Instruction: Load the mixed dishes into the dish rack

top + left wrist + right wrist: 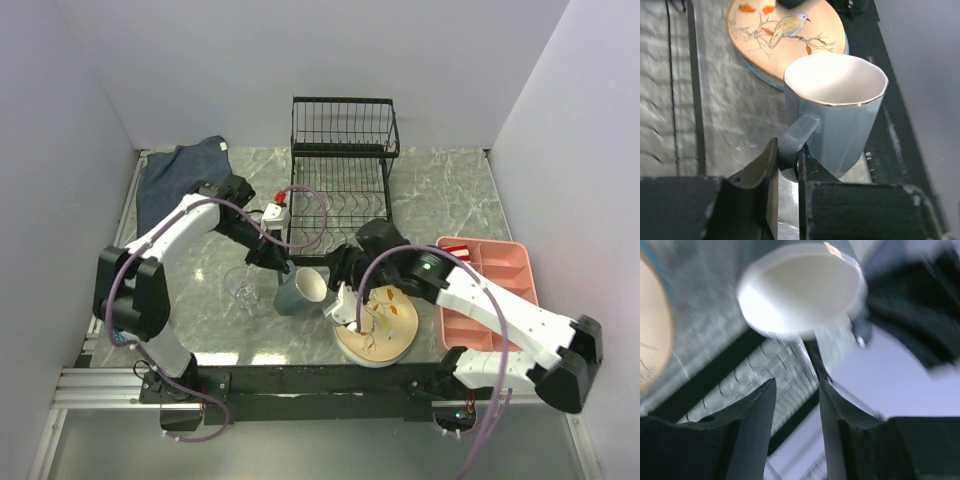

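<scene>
The mug [300, 290], grey-blue outside and white inside, is tilted between the two arms, its mouth toward the right arm. My left gripper [788, 150] is shut on the mug [840, 110] handle. My right gripper [797, 385] is open and empty, just off the mug [800, 290] rim. The peach bird plate [378, 325] lies at the front, resting on something blue-rimmed. A clear glass [243, 288] stands left of the mug. The black dish rack [340, 170] is at the back.
A pink compartmented tray [490, 290] lies at the right beside my right arm. A dark blue cloth [185, 170] lies at the back left. The small white piece with a red part [277, 212] by the rack's left front corner is the camera on my left gripper.
</scene>
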You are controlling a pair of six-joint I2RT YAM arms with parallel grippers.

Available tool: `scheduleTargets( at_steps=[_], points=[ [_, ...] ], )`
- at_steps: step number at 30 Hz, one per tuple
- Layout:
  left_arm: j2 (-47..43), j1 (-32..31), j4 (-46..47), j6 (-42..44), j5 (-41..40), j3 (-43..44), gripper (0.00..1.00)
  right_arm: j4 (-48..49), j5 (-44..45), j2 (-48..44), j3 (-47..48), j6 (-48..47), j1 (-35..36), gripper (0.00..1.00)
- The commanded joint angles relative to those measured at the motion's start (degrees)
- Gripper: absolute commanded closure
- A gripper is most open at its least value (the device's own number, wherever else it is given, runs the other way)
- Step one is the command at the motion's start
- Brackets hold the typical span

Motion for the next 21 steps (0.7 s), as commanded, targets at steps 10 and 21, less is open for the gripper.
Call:
scheduleTargets(
  at_steps=[10, 21],
  points=[
    [-4.59, 5.94, 27.57, -62.03, 5.43, -6.25, 0.99, 21.29, 10.07, -14.87, -4.66, 39.85, -0.27, 0.13],
    [14.25, 8.14, 11.97, -69.41, 20.02, 7.56, 0.99, 27.81, 6.64, -14.35, -4.57, 55.34, -0.36, 0.00]
  ],
)
